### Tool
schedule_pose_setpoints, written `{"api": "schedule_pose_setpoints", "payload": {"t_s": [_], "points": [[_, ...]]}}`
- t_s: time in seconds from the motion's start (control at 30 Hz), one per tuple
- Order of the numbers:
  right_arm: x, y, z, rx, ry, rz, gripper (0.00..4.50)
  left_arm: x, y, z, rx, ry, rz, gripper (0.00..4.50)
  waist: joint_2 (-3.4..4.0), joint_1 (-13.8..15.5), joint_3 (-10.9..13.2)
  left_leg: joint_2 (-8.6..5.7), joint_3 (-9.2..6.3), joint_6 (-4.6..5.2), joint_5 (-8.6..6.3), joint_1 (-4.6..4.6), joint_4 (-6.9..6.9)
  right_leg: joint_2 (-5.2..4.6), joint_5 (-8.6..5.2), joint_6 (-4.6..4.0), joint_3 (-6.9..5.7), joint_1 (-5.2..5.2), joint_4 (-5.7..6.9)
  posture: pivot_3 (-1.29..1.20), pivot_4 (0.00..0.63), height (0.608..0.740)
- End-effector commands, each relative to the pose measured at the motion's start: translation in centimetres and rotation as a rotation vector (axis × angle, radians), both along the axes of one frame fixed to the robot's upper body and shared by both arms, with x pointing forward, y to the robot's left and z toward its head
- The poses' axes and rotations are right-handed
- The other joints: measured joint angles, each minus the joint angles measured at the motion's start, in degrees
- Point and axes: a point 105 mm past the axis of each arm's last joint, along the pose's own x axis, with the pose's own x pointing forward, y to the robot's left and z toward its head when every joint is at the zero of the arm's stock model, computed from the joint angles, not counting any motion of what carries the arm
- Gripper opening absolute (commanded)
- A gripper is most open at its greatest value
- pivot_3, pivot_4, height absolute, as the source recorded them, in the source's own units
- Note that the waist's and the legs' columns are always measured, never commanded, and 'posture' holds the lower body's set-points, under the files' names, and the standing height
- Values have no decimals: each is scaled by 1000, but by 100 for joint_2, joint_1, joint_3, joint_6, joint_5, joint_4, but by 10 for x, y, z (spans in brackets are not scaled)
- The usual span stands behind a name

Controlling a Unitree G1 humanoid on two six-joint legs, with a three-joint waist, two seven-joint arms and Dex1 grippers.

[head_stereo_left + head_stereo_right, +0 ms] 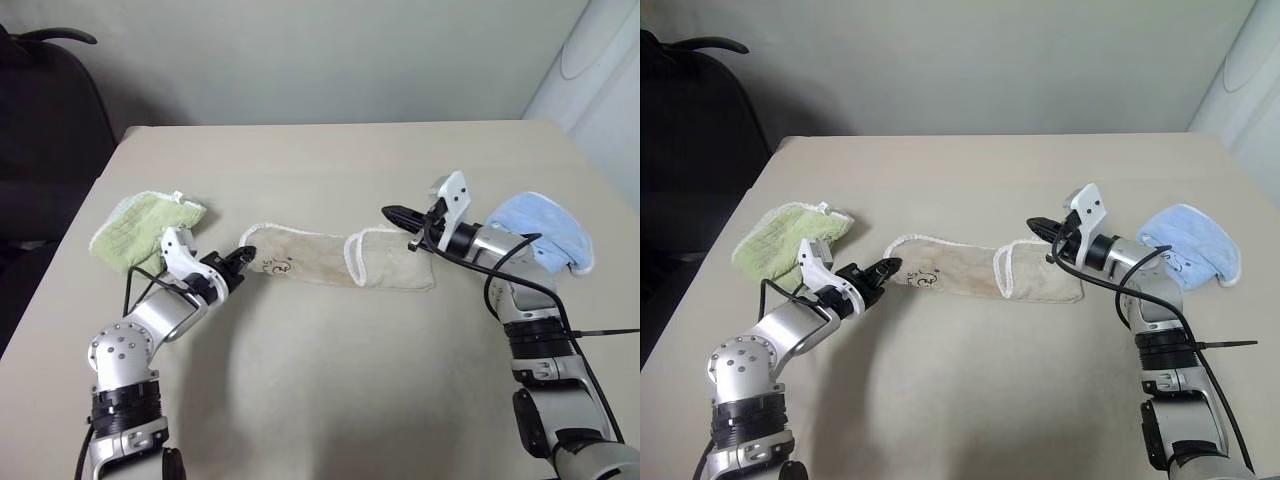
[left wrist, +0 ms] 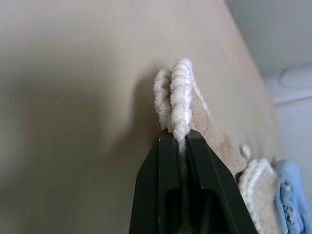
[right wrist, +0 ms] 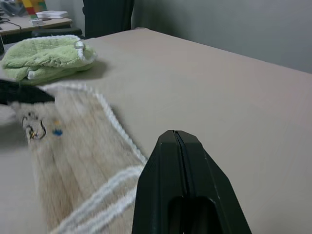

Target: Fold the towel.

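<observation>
The towel lies stretched across the middle of the counter, a long beige strip with white corded edging, its right end folded back on itself so a doubled white edge crosses the strip. A small dark printed mark sits near its left end. The left gripper has its jaws shut on the towel's left end; in the left wrist view the white corded edge stands up, pinched between the black fingers. The right gripper hovers just above the folded right end, jaws closed and holding nothing.

A green cloth lies bunched near the counter's left edge, just beside the left arm and apart from the towel. A blue cloth lies near the right edge, partly behind the right forearm. Beyond the towel the counter is bare to its far edge, and bare also in front of it between the two arms.

The counter is a plain matte beige. A pale wall runs behind it; a dark chair stands off the far left corner, and a white panel at the far right.
</observation>
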Motion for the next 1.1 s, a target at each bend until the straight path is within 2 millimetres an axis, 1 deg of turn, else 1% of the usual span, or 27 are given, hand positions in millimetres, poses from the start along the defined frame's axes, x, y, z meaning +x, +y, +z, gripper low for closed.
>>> {"api": "schedule_pose_setpoints", "payload": {"t_s": [0.03, 0.13, 0.2, 0.3, 0.37, 0.4, 0.47, 0.5, 0.57, 0.63, 0.73, 0.83, 0.87, 0.97, 1.03, 1.1], "points": [[-4, 1, 17, 26, -62, 3, 0, 0, 0, 13, 8, -44, -19, 22, -5, -13, 3, 1, 0, 0, 0, 0, 0, 0, 0, 0, 0, 0, 0, 0, 150, 740], [-3, 1, 18, 27, -63, 0, 0, -1, -16, 28, 25, -92, -89, 22, -12, -19, 7, 2, -1, 0, 0, 0, 0, 0, 1, 0, -1, -1, 1, 0, 150, 740], [-3, 0, 18, 28, -64, -5, 0, -1, -33, 40, 45, -137, -155, 22, -22, -14, 13, 2, -2, 1, 0, 0, 1, 0, 3, 1, -3, 0, 2, 0, 150, 740], [2, -8, 23, 37, -75, -44, 0, -2, -73, 64, 76, -222, -296, 22, -29, 3, 17, 0, -4, 2, 0, -5, 9, -1, 10, 5, -7, 1, 1, 0, 150, 740], [5, -13, 25, 44, -81, -70, 0, -3, -95, 75, 91, -260, -369, 22, -29, 3, 17, -1, -4, 4, -1, -8, 19, -3, 13, 9, -8, 3, 0, 0, 150, 740], [7, -18, 27, 48, -84, -89, 0, -3, -109, 82, 96, -280, -417, 22, -29, 0, 17, -1, -3, 5, -2, -8, 23, -4, 14, 10, -8, 4, 0, 0, 150, 740], [11, -28, 30, 56, -93, -134, 0, -4, -137, 91, 104, -309, -510, 22, -29, -6, 17, -1, 0, 6, -3, -9, 27, -4, 14, 10, -7, 4, 0, 0, 150, 740], [12, -32, 31, 59, -97, -152, 0, -4, -146, 94, 108, -317, -541, 22, -31, -5, 18, 0, 1, 6, -3, -10, 28, -4, 14, 10, -7, 4, 1, 0, 150, 740], [18, -46, 35, 74, -115, -221, 0, -6, -174, 98, 120, -331, -641, 22, -30, -16, 18, 2, 3, 6, -3, -12, 29, -4, 14, 10, -7, 2, 1, 0, 150, 740], [23, -61, 40, 98, -133, -297, 0, -7, -200, 96, 166, -324, -740, 22, -31, -12, 19, 5, 6, 6, -3, -16, 32, -4, 14, 10, -11, 0, 2, 0, 150, 740], [26, -83, 46, 131, -151, -396, 0, -6, -232, 83, 253, -290, -851, 22, -31, -11, 19, 5, 9, 9, -4, -24, 42, -5, 16, 13, -8, -5, 2, 0, 150, 740], [22, -92, 48, 147, -168, -442, 0, -7, -254, 64, 349, -260, -939, 22, -31, -13, 19, 9, 12, 10, -5, -28, 50, -5, 16, 14, -7, -6, 3, 0, 150, 740], [20, -94, 48, 151, -169, -454, 0, -8, -259, 57, 379, -248, -962, 22, -31, -13, 19, 9, 14, 10, -5, -28, 48, -5, 16, 14, -4, -9, 1, 0, 150, 740], [14, -97, 45, 152, -171, -471, 0, -3, -267, 39, 432, -219, -983, 22, -31, -11, 19, 11, 20, 10, -5, -35, 48, -5, 15, 15, 0, -16, 1, 0, 150, 740], [9, -97, 43, 151, -171, -477, 0, 0, -270, 32, 438, -203, -982, 22, -31, -18, 19, 11, 24, 11, -5, -41, 50, -4, 14, 16, 2, -22, 2, 0, 150, 740], [5, -99, 39, 151, -162, -488, 0, 3, -272, 28, 418, -188, -978, 533, -31, -16, 19, 12, 27, 11, -5, -46, 50, -4, 14, 17, 6, -28, 5, 0, 150, 740]]}}
